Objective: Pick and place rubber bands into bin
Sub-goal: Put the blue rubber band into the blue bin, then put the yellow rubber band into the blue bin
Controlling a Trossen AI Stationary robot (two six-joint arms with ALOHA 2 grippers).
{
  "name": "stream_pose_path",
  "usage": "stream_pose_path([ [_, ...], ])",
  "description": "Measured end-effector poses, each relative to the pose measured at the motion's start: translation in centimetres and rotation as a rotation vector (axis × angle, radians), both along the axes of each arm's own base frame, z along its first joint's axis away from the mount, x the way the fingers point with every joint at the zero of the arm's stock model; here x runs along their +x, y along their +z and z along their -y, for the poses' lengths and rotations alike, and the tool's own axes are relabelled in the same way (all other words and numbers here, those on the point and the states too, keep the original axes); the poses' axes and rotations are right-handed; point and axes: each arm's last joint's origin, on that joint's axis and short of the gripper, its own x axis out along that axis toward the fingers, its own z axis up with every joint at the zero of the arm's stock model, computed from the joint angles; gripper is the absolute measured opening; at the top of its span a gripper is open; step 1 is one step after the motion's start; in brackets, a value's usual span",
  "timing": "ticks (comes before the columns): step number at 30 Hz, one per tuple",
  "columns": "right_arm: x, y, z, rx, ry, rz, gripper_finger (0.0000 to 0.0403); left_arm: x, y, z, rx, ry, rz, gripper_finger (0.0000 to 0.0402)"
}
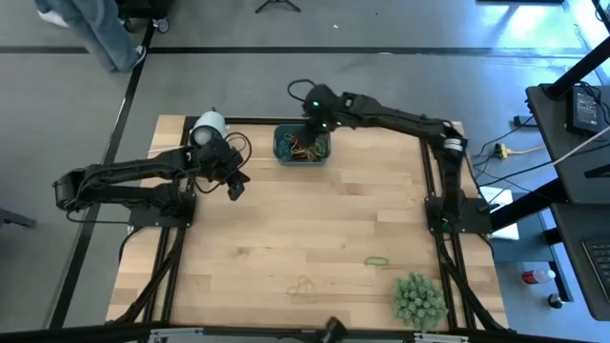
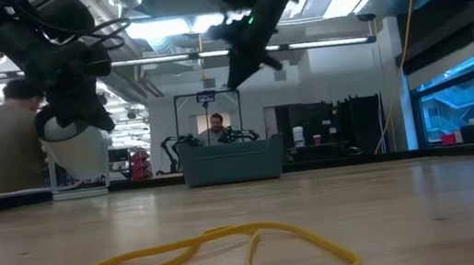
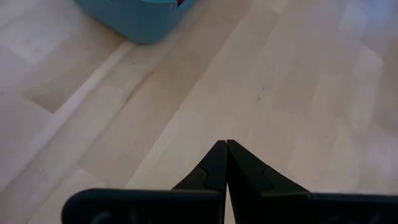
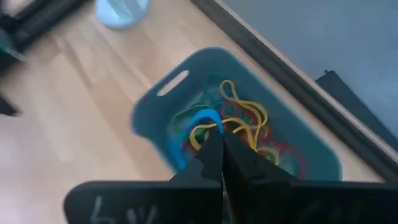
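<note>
The teal bin (image 1: 278,145) stands at the table's far edge, near its middle, with several yellow, red and orange rubber bands (image 4: 245,124) lying in it. My right gripper (image 4: 219,138) hovers over the bin, pointing steeply down, shut on a light-blue rubber band (image 4: 186,127). To the bin's left, above bare wood, my left gripper (image 1: 236,191) is shut and holds nothing (image 3: 226,144). A yellow rubber band (image 2: 221,251) lies flat near the front edge, and a green one (image 1: 378,260) lies right of it. My right gripper pinches the light-blue band at one end of its loop (image 4: 208,118) between its two fingertips, coming from above and slanting down. The rest of the loop curves away below the tips, slack, over the inside of the bin. Whether its lower end rests on the other bands does not show.
A white roll (image 1: 208,126) stands at the far left, close behind my left arm. A bushy green plant (image 1: 419,300) sits at the front right corner. Bare wood fills the table's middle. A person (image 2: 2,147) stands beyond the far edge.
</note>
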Motion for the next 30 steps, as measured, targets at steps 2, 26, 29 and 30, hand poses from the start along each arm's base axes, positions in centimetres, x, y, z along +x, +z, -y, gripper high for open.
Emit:
stream_pose_path([
  [2, 1.1, -1.0, 1.2, -0.012, 0.014, -0.032, 0.0000, -0.1, 0.0, -0.1, -0.002, 0.011, 0.000, 0.0002],
  [26, 4.2, -10.3, 4.2, 0.125, 0.039, -0.370, 0.0081, -0.2, 0.0, -0.4, 0.013, 0.018, -0.008, 0.0002],
  [29, 4.0, -9.3, 4.1, 0.128, 0.037, -0.377, 0.0112, -0.2, 0.0, -0.4, 0.011, 0.017, -0.009, 0.0002],
  [30, 3.9, -9.0, 4.1, 0.132, 0.037, -0.385, 0.0121, -0.2, -0.1, -0.4, 0.009, 0.017, -0.012, 0.0002],
])
